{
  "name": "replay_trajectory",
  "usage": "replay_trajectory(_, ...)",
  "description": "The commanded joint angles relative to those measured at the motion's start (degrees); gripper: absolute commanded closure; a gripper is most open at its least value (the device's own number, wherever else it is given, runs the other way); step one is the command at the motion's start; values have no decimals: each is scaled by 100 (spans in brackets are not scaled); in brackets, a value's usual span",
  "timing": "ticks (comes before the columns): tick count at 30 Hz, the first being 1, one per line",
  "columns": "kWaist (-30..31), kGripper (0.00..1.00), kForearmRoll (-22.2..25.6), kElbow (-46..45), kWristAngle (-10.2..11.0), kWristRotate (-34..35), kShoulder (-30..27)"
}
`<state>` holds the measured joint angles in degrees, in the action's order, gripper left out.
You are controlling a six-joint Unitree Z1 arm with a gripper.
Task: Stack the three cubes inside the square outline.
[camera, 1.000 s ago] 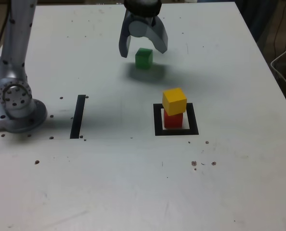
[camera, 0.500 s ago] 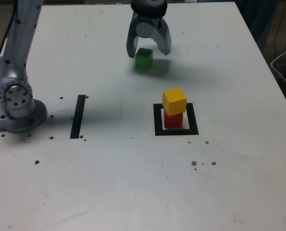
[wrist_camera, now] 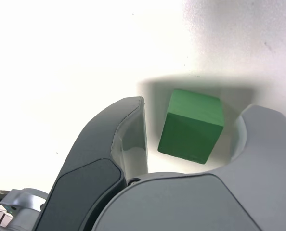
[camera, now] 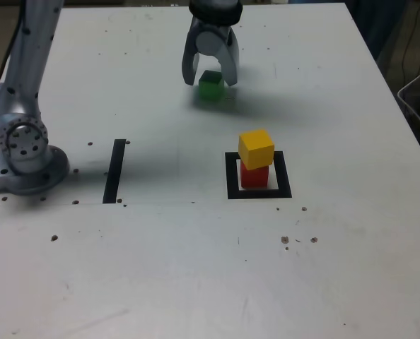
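Two cubes are already stacked in the exterior view: a yellow solid-coloured cube [camera: 257, 149] on a red solid-coloured cube [camera: 254, 176], set within the thick black square tape outline [camera: 283, 174] with white centre. A green solid-coloured cube [camera: 211, 86] is left on the white tabletop [camera: 153, 268], well apart from the stack, towards the far edge. The grey two-jawed gripper [camera: 210, 80] is placed over it, jaws parted. Step in hand, as judged: pick of the third cube, not yet gripped.

In the wrist view, the green cube is seen between the jaws, turned slightly askew to them. Gap is visible on both sides; nothing is held. Jaws are moderately open, wider than the cube.

Next move, as judged: jaws to be centred and lowered if needed, then closed on the cube; a lift clear of the yellow top is then called for, before carrying. Cube may be twisted on closing if left askew.
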<state>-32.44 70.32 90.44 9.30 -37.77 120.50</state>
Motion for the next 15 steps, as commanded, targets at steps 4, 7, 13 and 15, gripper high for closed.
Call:
replay_trajectory(4, -6, 61, -91, -15, -41, -32, 64)
replay_trajectory(7, -6, 63, -138, -34, -42, -54, 96)
replay_trajectory(13, -7, 70, -225, -65, -37, -71, 133)
replay_trajectory(15, -7, 73, -235, -66, -31, -72, 133)
